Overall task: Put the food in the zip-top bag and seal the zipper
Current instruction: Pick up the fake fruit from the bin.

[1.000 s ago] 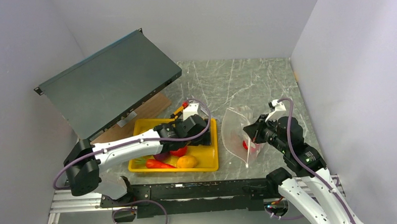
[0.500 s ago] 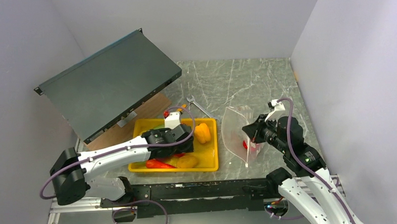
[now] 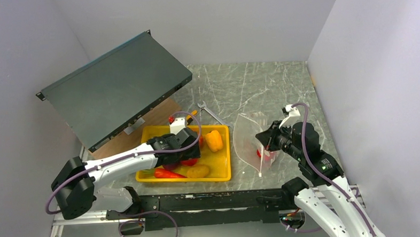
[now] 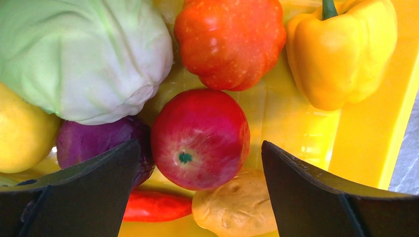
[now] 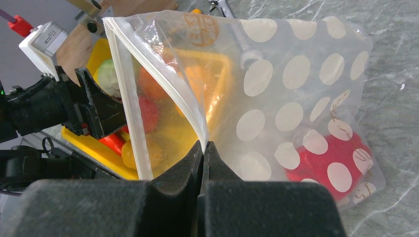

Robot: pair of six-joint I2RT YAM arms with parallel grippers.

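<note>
Loading the bag: picking the next fruit.
The yellow tray, lower centre of the top view, holds the food; the zip-top bag lies right of it, 1 red piece inside. The right pincer is clamped on its mouth edge. The left pincer, wide and empty, straddles the red apple and likely needs to lower and close.

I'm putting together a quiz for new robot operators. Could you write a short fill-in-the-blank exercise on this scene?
1. The left pincer hangs open above the red ____.
2. The right pincer is clamped on the white ____ of the zip-top bag.
3. The one food item already inside that bag is coloured ____.
4. The yellow pepper lies in the yellow ____.
Missing words: apple; zipper; red; tray.
</note>
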